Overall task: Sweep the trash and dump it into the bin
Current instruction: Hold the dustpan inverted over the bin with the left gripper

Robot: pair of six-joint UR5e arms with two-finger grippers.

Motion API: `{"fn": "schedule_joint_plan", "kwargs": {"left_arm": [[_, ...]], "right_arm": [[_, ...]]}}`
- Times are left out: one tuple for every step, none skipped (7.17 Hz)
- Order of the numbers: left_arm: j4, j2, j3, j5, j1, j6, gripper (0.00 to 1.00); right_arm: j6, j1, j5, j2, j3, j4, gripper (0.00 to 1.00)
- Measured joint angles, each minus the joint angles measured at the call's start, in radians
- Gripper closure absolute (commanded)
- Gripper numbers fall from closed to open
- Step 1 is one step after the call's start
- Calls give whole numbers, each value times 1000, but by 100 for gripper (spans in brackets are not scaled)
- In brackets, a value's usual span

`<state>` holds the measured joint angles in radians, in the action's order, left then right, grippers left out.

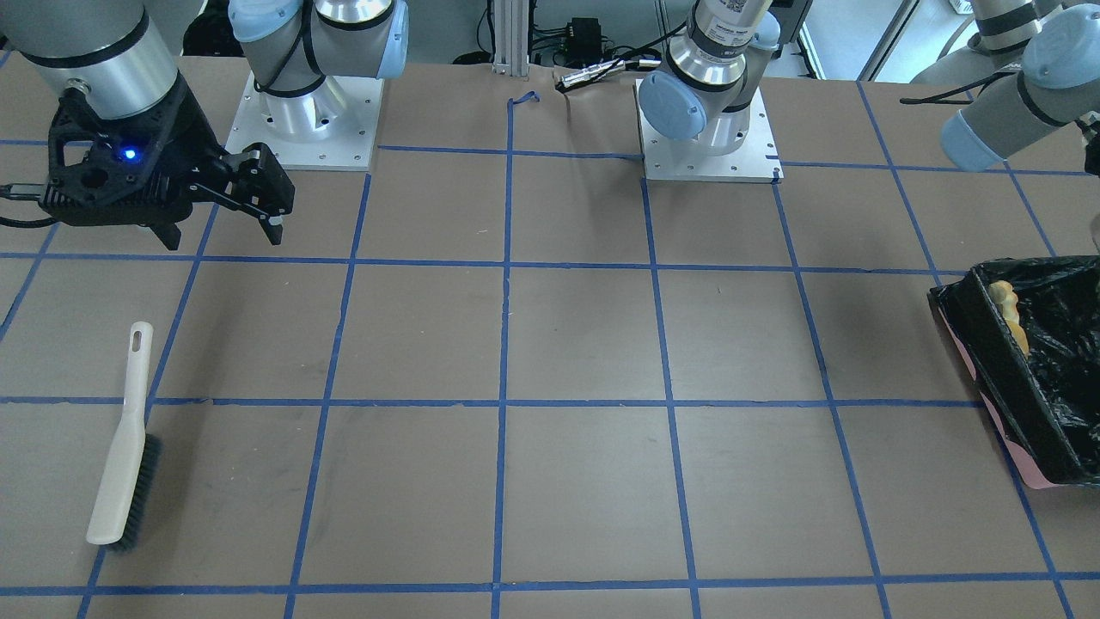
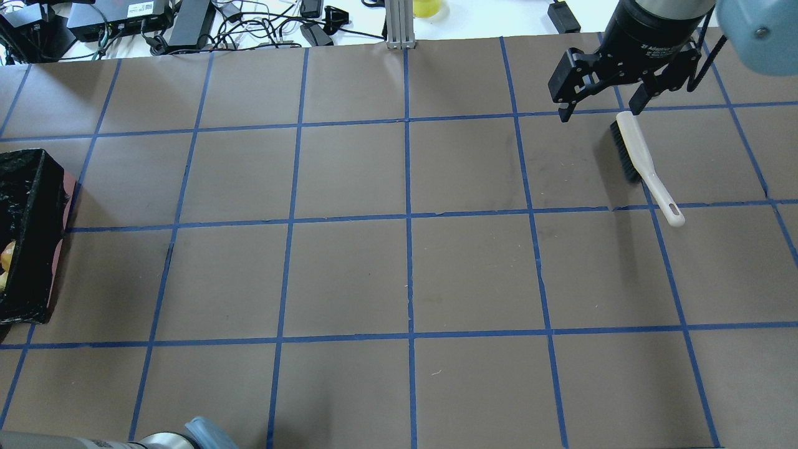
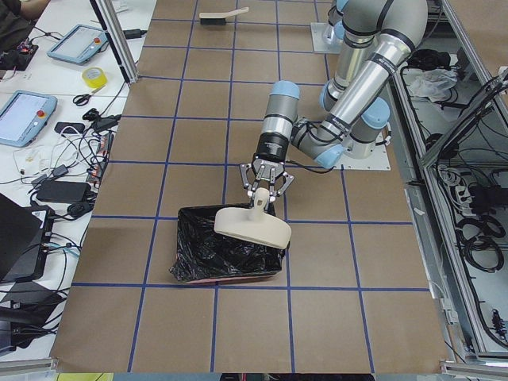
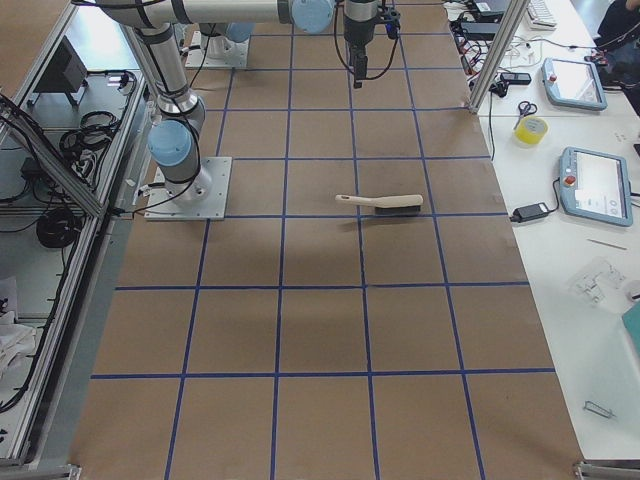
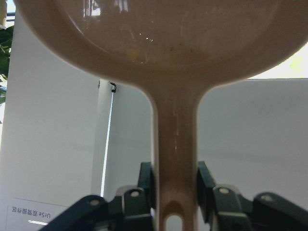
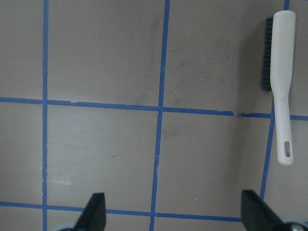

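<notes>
The bin (image 1: 988, 370) is a pink box lined with a black bag, also in the overhead view (image 2: 37, 206) and the exterior left view (image 3: 202, 254). Golden and pale trash pieces (image 1: 1008, 309) lie inside it; a bit shows in the overhead view (image 2: 6, 259). My left gripper (image 3: 260, 194) is shut on the handle of the beige dustpan (image 3: 252, 226), held tilted over the bin; the left wrist view shows the fingers (image 5: 204, 180) clamping the handle (image 5: 175, 144). My right gripper (image 1: 225, 232) is open and empty, above the table, and also shows in the overhead view (image 2: 601, 112).
A white brush (image 1: 125, 438) with dark bristles lies flat on the brown, blue-taped table. It sits just below my right gripper in the overhead view (image 2: 642, 165) and at the upper right of the right wrist view (image 6: 280, 82). Both arm bases stand at the table's robot side.
</notes>
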<state>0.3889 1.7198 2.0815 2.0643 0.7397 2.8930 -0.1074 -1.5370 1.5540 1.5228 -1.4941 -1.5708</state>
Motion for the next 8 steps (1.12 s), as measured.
{"fn": "schedule_joint_plan", "kwargs": {"left_arm": [[39, -1, 16, 0, 1, 1, 100], [58, -3, 25, -2, 3, 3, 100], [56, -5, 28, -4, 7, 5, 100], [26, -8, 24, -7, 8, 7, 100], [-40, -14, 3, -14, 8, 12, 100], [-158, -23, -48, -29, 9, 19, 100], [-331, -33, -125, -53, 9, 24, 100], [-524, -40, -213, -79, 10, 23, 100]], "right_arm": [[0, 0, 0, 0, 0, 0, 0], [0, 0, -1, 0, 0, 0, 0], [0, 0, -1, 0, 0, 0, 0], [1, 0, -1, 0, 0, 0, 0], [1, 0, -1, 1, 0, 0, 0], [1, 0, -1, 1, 0, 0, 0], [2, 1, -1, 3, 0, 0, 0], [2, 1, -1, 5, 0, 0, 0]]}}
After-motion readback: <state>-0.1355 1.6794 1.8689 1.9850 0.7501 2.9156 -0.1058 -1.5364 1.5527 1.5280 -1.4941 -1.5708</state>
